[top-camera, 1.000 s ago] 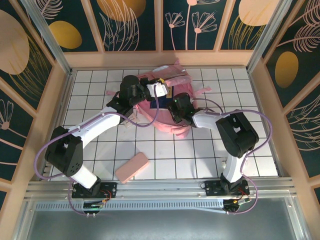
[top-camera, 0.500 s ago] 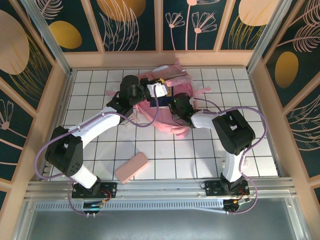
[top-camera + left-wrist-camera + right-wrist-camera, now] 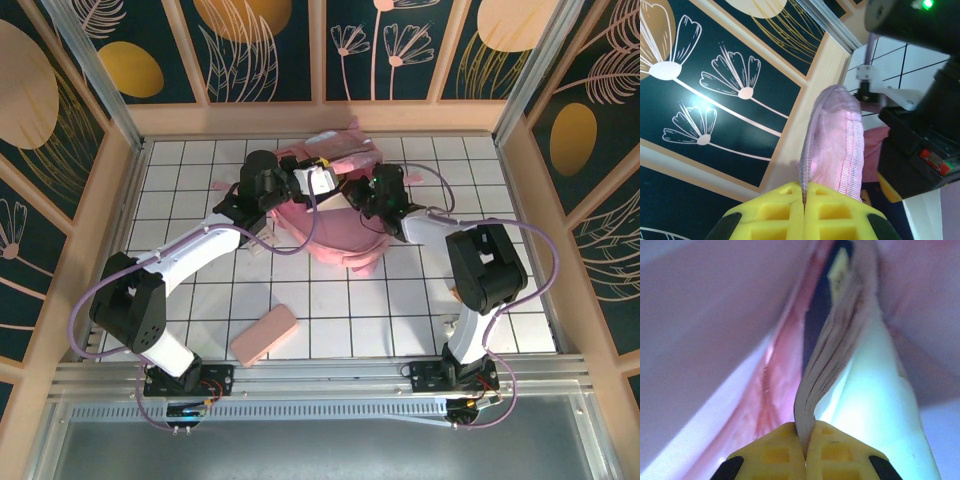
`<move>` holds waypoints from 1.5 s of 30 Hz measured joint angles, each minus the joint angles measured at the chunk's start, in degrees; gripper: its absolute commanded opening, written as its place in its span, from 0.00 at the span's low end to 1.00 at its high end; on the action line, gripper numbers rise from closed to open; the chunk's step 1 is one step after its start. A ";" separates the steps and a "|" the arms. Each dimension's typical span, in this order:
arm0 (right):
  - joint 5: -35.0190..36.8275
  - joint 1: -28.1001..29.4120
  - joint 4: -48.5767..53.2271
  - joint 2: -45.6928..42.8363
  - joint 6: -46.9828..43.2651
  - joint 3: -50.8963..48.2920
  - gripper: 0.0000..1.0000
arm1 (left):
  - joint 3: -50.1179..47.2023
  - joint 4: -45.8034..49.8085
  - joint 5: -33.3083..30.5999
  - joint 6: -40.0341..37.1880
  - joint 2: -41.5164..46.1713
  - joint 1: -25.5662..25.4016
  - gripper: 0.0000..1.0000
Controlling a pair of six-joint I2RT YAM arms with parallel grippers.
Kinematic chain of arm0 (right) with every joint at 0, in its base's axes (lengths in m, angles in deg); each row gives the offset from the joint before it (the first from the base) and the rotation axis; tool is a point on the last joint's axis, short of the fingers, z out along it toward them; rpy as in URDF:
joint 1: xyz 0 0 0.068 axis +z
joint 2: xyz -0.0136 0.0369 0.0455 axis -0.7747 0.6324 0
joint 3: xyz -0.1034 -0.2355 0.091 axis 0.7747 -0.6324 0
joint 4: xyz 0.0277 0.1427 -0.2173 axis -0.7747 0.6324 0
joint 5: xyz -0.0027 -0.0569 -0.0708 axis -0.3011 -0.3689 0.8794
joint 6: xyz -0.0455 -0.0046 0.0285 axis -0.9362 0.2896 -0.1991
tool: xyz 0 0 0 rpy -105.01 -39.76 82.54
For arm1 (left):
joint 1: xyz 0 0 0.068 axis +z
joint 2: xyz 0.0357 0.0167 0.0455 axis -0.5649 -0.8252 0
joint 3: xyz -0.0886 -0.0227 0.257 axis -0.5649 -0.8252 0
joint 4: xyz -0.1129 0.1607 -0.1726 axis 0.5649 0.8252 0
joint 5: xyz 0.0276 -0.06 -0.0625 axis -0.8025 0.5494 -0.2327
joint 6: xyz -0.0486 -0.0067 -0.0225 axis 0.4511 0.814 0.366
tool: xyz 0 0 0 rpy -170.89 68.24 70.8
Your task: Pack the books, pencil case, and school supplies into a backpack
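Note:
The pink backpack lies at the back middle of the table. My left gripper is shut on the zipper edge of the backpack and holds its mouth up. My right gripper is inside the opening, shut on the page edge of the dark-blue book; the book's blue cover and yellow label show beyond, with pink lining around. The light-pink pencil case lies on the table near the front, left of middle. The school supplies are out of view.
The white tiled table is walled by wooden rails on the left, back and right. Pink straps trail from the backpack toward the right. The right arm's black body sits close beside my left gripper.
My right gripper has moved right and toward the back edge of the backpack, and has shut on the book. The left gripper has kept its hold on the backpack's edge.

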State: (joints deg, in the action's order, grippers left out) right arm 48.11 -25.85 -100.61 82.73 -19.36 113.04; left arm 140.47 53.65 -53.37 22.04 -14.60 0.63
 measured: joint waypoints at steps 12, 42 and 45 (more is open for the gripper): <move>-19.98 -4.50 -4.11 4.74 -9.16 3.52 0.00 | 0.00 -0.33 -0.22 0.02 0.02 0.11 0.00; -10.93 -6.51 0.98 20.81 -10.36 15.43 0.21 | -0.02 -0.63 0.66 0.02 -0.92 0.11 0.00; -10.88 -6.56 1.25 20.83 -10.43 15.15 0.34 | -0.20 -0.70 0.63 0.02 -0.92 0.11 0.00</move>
State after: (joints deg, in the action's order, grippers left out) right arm 37.23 -32.40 -99.36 103.56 -29.78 128.19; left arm 140.27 52.95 -52.73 22.06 -15.51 0.74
